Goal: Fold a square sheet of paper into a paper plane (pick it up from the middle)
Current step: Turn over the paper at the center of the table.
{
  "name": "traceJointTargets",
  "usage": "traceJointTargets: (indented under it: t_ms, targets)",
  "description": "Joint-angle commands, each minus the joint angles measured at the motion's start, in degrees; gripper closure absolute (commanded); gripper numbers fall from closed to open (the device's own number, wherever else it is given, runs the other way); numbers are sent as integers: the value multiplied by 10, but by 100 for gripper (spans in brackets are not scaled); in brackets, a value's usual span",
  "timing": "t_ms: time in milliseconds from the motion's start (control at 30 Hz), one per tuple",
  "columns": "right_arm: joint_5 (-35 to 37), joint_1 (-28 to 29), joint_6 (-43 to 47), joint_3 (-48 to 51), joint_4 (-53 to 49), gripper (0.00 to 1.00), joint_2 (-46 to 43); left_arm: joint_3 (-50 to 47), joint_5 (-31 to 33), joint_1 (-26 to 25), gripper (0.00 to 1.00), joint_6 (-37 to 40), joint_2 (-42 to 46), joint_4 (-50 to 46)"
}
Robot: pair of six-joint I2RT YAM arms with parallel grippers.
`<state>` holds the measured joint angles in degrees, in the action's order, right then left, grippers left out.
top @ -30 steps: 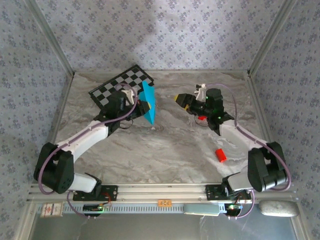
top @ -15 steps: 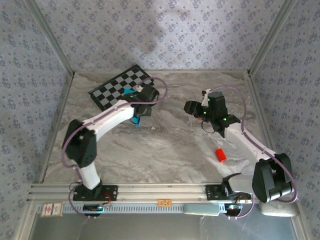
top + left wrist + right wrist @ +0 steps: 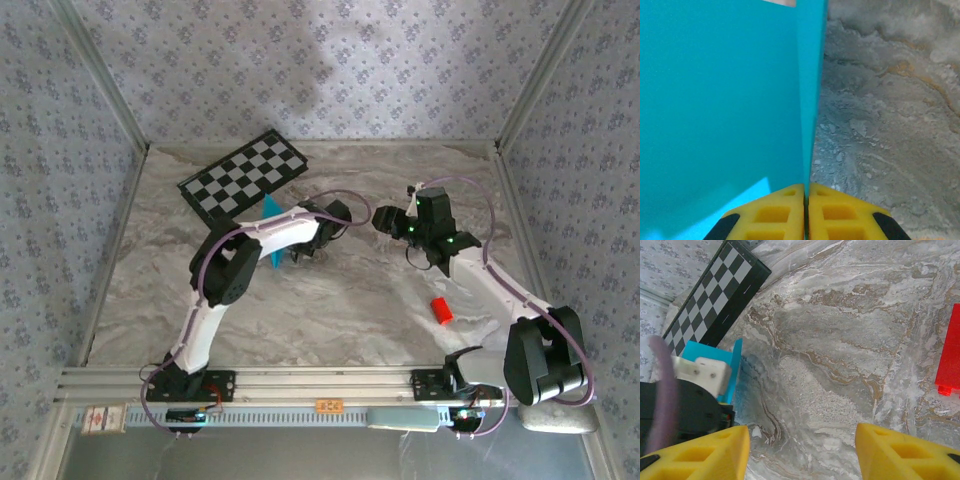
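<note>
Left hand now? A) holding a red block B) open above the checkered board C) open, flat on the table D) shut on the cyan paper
D: the left hand has its yellow fingers pressed together on the edge of the paper.

Light: soft, even across my desk; no glare.
Shadow: dim grey patch on the back wall.
Blur: purple cable smeared; my right fingers soft-edged up close.
Colour: the square sheet of paper flat, saturated.
</note>
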<state>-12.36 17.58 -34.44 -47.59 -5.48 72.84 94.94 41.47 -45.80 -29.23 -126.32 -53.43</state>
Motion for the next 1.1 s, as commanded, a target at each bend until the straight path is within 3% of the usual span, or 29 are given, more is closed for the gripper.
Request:
traceJointTargets:
  t_ms: [0,367,633,867,1067]
  targets:
    - [10,-5,6,3,-13,41,3,26,34,-8,91,-42,-31,-37]
    - [1,-5,-2,-1,-14,41,19,37,6,-32,80,-83,-51,-35]
    - [1,-6,-5,-3,-11,41,27,23,-127,-33,68,-96,11,11]
    - [0,-6,-7,-5,-10,41,32,3,-224,-34,67,-120,52,35]
    - [-2,-7,-9,-9,-9,41,37,-62,-353,-42,67,-128,127,108]
